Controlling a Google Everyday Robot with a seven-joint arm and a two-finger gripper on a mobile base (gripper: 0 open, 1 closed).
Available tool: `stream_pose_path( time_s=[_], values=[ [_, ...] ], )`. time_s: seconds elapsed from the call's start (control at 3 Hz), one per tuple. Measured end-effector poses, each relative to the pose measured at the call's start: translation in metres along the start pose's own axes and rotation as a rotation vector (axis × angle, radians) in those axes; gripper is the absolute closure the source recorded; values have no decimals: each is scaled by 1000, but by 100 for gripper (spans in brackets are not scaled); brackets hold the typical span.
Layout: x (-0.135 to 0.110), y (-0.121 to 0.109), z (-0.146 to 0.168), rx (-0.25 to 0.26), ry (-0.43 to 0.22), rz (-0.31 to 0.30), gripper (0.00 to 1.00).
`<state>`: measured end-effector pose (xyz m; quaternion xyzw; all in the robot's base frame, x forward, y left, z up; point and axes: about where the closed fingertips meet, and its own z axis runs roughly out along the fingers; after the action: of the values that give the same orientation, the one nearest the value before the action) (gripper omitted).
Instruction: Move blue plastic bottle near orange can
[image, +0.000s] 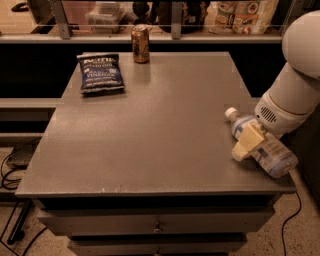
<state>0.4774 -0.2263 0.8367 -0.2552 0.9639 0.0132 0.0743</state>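
The blue plastic bottle (274, 155) lies on its side near the table's front right corner, its white cap pointing back-left. My gripper (247, 142), cream-coloured at the end of the white arm, is right over the bottle's middle and touches or covers it. The orange can (140, 44) stands upright at the table's far edge, left of centre, far from the bottle and the gripper.
A dark blue chip bag (100, 73) lies flat at the back left of the grey table (165, 125). A shelf with packages and a rail runs behind the table. Drawers sit below the front edge. Cables lie on the floor at the left.
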Motion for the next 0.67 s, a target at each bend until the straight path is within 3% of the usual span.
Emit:
stream_pose_path(
  time_s=[0.33,0.67],
  values=[
    [-10,11,-17,33,-27,-59,61],
    [-47,25,-68,101,-126,-203,93]
  ],
)
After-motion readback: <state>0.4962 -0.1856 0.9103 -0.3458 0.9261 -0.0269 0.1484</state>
